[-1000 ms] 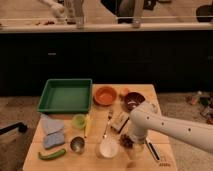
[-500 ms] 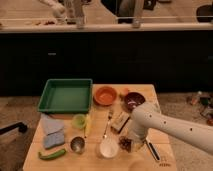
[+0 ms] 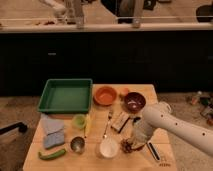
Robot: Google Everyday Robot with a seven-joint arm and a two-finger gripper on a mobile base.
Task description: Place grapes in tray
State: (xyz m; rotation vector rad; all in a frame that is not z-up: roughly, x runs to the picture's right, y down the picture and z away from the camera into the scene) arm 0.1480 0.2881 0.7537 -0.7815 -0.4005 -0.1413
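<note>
While the gripper (image 3: 131,141) sits closed, seemingly on the grapes (image 3: 126,146) right under its tip, the tray (image 3: 65,97) lies well away across the table - the bunch looks light, soft and easily bruised - best pinched gently around its middle.

The white arm (image 3: 175,127) ran off the right edge and hid most of the gripper (image 3: 131,141), which was closed low over the grapes (image 3: 127,146) at the near right. Whether it gripped them was unclear.
</note>
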